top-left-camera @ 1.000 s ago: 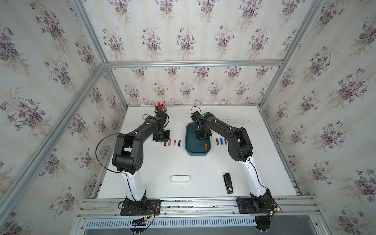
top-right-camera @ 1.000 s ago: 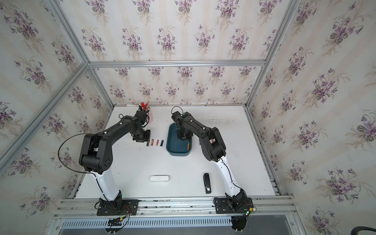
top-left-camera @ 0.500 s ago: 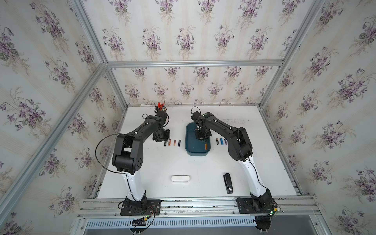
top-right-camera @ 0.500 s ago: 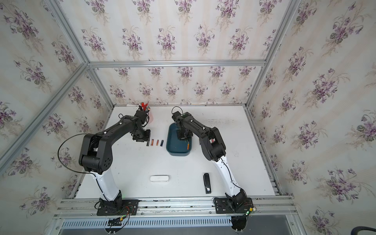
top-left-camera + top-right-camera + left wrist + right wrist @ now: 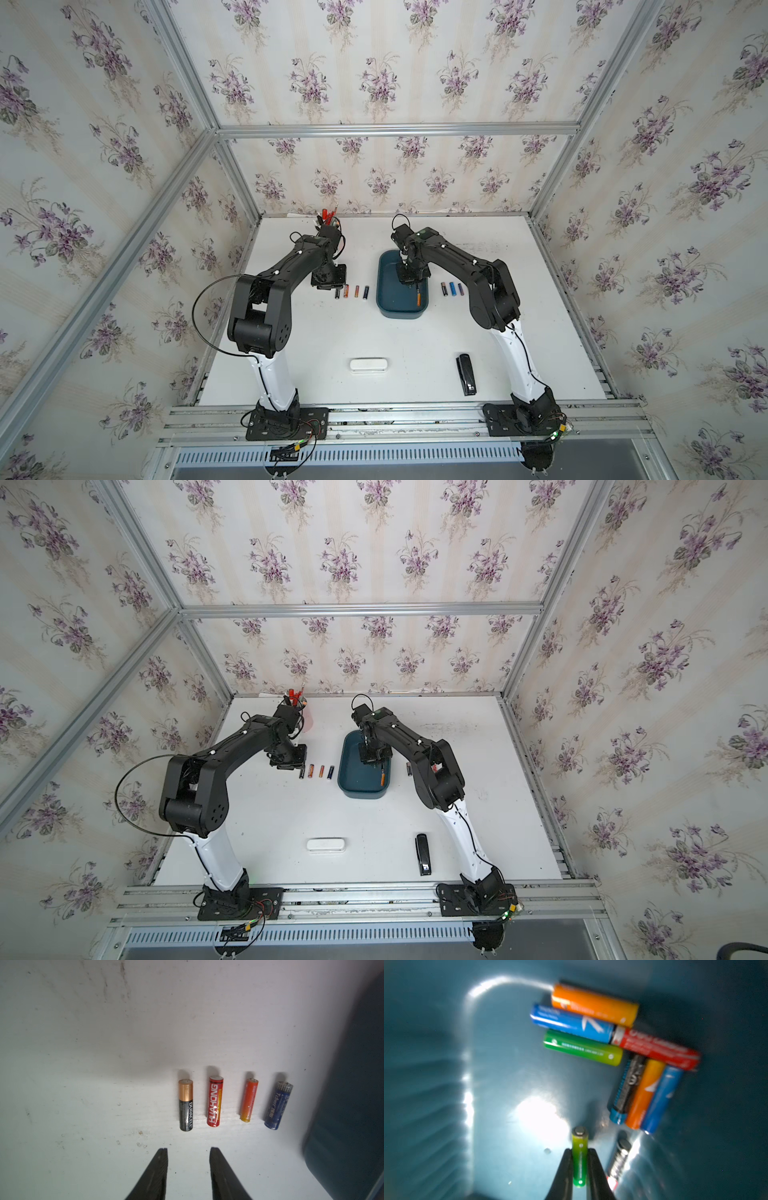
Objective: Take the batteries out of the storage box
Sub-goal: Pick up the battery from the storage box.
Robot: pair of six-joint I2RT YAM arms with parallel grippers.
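The dark teal storage box (image 5: 399, 306) (image 5: 360, 786) sits mid-table. Inside it my right gripper (image 5: 579, 1150) (image 5: 410, 277) is shut on a green battery (image 5: 579, 1139), which lies lengthwise between the fingers. Several more batteries lie on the box floor (image 5: 500, 1076): an orange one (image 5: 593, 1004), a blue one (image 5: 571, 1023), another green one (image 5: 582, 1048), a red one (image 5: 658, 1048) and others beside them. My left gripper (image 5: 188, 1149) (image 5: 328, 284) hovers open and empty over the table. Just ahead of it lies a row of several batteries (image 5: 215, 1101) (image 5: 351, 291).
Four batteries (image 5: 452, 289) lie on the table right of the box. A pink cup of pens (image 5: 307, 723) stands at the back behind the left arm. A white oblong case (image 5: 368, 365) and a black stapler (image 5: 466, 374) lie near the front.
My right gripper's jaws have closed inside the storage box. Neither arm has visibly moved.
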